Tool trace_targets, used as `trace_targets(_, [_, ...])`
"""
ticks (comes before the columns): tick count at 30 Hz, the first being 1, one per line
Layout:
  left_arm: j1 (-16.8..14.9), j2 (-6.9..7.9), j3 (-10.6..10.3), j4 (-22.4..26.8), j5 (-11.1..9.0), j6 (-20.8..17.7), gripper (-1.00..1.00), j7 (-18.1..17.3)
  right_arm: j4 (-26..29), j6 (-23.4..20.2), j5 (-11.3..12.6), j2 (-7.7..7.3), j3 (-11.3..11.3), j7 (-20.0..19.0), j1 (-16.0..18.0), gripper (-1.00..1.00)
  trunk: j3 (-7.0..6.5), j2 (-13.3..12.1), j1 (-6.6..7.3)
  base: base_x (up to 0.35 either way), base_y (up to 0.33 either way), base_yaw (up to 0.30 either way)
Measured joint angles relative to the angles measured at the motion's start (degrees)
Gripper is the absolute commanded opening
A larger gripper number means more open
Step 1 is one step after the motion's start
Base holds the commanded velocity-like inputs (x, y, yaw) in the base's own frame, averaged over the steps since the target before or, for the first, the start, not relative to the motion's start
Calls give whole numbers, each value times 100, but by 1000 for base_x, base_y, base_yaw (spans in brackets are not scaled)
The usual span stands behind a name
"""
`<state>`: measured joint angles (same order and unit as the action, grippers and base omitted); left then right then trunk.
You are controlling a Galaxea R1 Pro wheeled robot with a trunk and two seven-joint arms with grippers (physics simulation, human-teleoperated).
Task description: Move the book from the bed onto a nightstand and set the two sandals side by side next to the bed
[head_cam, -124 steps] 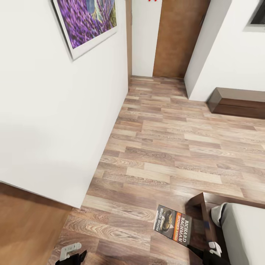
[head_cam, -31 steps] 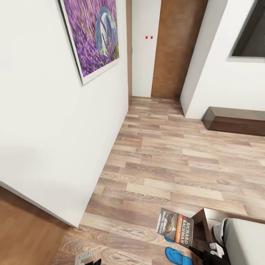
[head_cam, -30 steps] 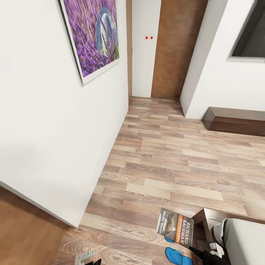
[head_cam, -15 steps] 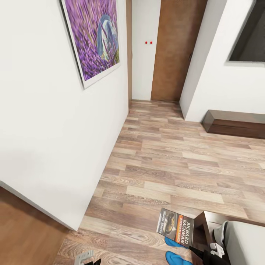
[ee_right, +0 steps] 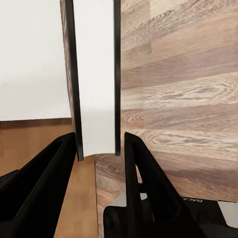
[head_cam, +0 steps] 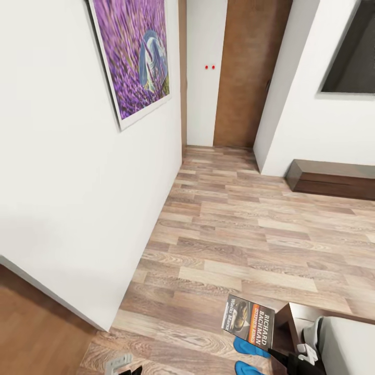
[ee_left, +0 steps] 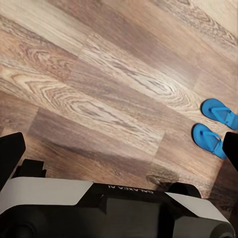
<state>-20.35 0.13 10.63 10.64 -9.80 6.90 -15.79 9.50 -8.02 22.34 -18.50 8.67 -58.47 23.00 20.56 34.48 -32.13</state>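
Observation:
My right gripper (head_cam: 275, 354) is shut on the book (head_cam: 248, 327), a thick dark volume with an orange band, held above the floor by the bed's corner. In the right wrist view the book (ee_right: 94, 74) stands edge-on between the two black fingers (ee_right: 141, 173). Two bright blue sandals (head_cam: 250, 348) lie on the planks just beneath the book; the left wrist view shows the sandals (ee_left: 208, 139) side by side. The bed (head_cam: 346, 344), pale mattress on a dark frame, fills the lower right corner. My left gripper (ee_left: 119, 148) hangs open over bare floor. The nightstand is out of view.
A white wall (head_cam: 78, 208) with a purple flower painting (head_cam: 138, 52) runs close along the left. A long low dark cabinet (head_cam: 330, 178) sits against the far right wall. A brown door panel (head_cam: 245, 78) closes the far end. Wood floor (head_cam: 234, 224) stretches between.
The whole head view has shifted: wall, painting and cabinet sit lower and the sandals have slid toward the bottom edge, so the camera moved. The book stays held in the right gripper.

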Motion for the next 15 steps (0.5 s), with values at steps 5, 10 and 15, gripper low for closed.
trace_targets(5, [0,-4,-2,0,2,0,100,0,0,-1,0,4,0,1,0,-100,-47,0,0,0,0,0])
trace_targets(10, [0,-7,-10,0,2,1,100,-1,0,1,0,11,-2,0,0,-100,-94,0,0,0,0,0])
trace_targets(15, [0,-17,-23,-2,-2,1,100,-4,0,0,-1,12,1,0,0,-100,-141,0,0,0,0,0])
